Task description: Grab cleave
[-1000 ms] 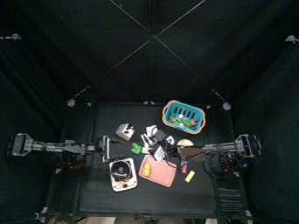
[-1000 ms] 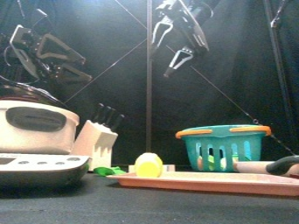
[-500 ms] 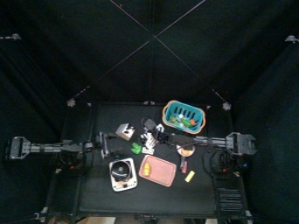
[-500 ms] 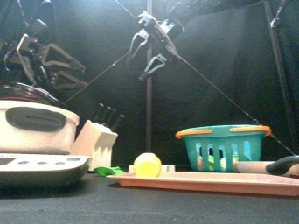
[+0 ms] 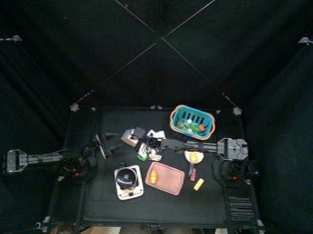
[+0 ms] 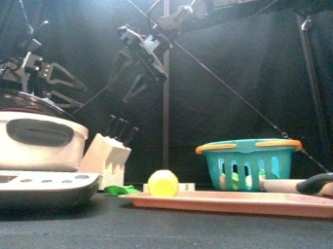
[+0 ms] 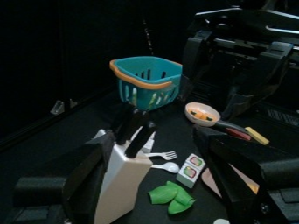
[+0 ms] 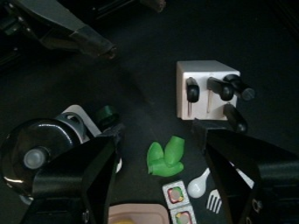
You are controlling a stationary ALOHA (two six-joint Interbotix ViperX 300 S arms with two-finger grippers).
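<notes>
the right gripper [image 6: 134,70] is swinging across from the upper middle of the front view toward the upper left, and in the top view its arm is stretching further left over the table [image 5: 101,187] than a second ago, while the left arm is pulling back toward the left edge. the right gripper is hanging high above the block [image 6: 107,148], its jaws spread wide and grasping nothing. the left gripper [image 6: 42,76] is hovering at the far left of the front view, above the cooker [image 6: 39,136], jaws also spread and empty.

the block is standing in the left middle of the table in the top view, just beside the cooker. black handles [image 8: 229,93] are sticking out of its top. i cannot tell which of them belongs to the cleaver. nothing is touching them.

a green leaf [image 8: 167,156] is lying on the table near the block. the teal basket [image 6: 250,160] is standing at the right of the front view, behind the pink board [image 6: 240,202], with a lemon [image 6: 163,182] sitting at the board's left end. a pan [image 7: 205,113] is lying near the basket.
</notes>
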